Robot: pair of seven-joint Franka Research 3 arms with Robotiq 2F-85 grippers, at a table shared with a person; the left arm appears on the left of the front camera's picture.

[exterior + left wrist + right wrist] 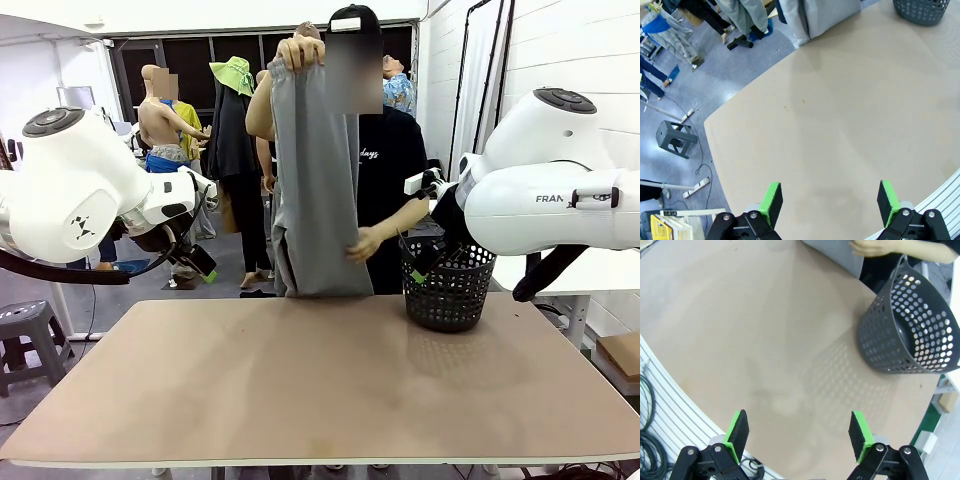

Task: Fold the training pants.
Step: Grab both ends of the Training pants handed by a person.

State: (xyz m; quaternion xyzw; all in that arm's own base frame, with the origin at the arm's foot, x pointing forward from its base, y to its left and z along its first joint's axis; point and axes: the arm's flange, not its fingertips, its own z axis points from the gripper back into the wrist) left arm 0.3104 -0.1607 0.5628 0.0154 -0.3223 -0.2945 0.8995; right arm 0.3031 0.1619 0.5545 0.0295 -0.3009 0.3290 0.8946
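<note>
The training pants [315,170] are held up lengthwise by the person at the table's far edge. The upper hand [300,50] is clamped on the top end and the lower hand [365,243] is pinched on the side near the bottom. A black mesh basket [448,285] is seen on the table [300,390], far right. The left gripper [830,196] and right gripper [799,424] are spread wide over bare tabletop, nothing grasped.

I'm working in a robotics lab or workshop hall: plain tan work table [300,390], glossy grey-blue painted floor [705,65], white-painted brick wall [565,45], loose black cables [649,447], a grey plastic stool [674,139].
</note>
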